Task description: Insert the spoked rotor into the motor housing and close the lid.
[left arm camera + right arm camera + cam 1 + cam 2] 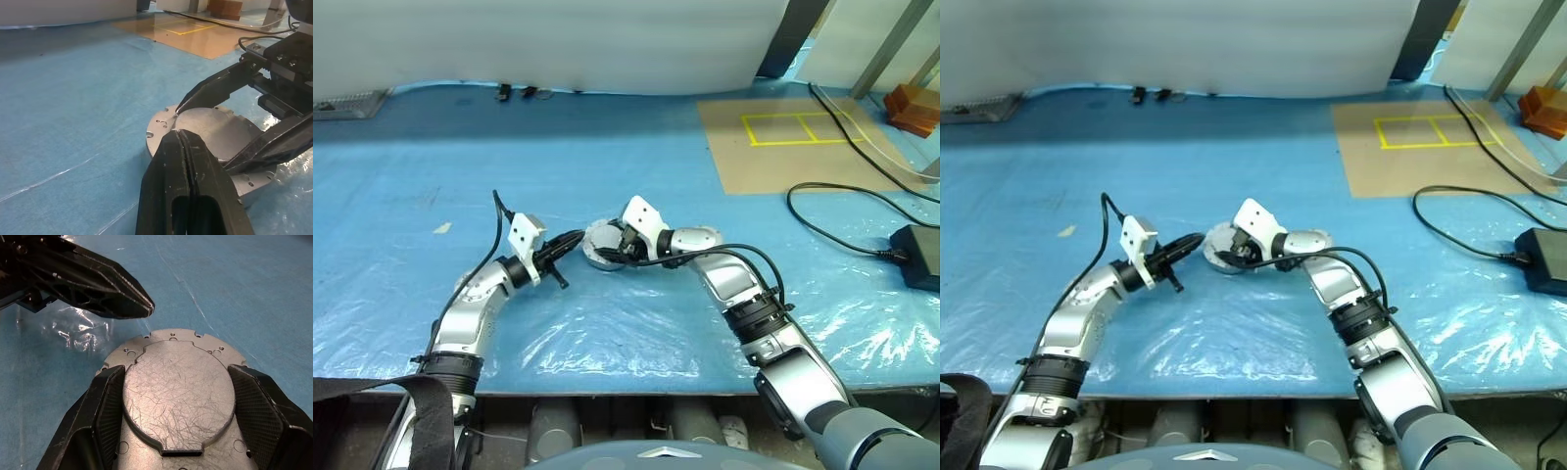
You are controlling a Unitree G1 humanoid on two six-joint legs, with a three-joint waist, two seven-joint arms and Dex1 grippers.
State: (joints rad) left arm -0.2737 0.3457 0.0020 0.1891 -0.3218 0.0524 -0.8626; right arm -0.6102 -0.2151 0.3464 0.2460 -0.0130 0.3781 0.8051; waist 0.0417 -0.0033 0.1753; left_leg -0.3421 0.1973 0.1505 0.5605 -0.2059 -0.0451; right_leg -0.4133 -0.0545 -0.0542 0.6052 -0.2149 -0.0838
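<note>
Item, nearest: right end effector (176, 406), fingers apart, straddling the closed lid (178, 391) without clearly clamping it. Item: counter (607, 166) under blue sheeting, carrying the motor housing (604, 245) mid-width, nearer its front edge than its back. Item: left end effector (188, 161), fingers pressed together, tip at the housing's rim; closing step looks near done, and next calls for checking the seating.

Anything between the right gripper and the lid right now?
Nothing visible. The right gripper already straddles the lid, one finger at each side of the raised silver plate. The left gripper, shut, points at the far edge and does not come between them.
</note>
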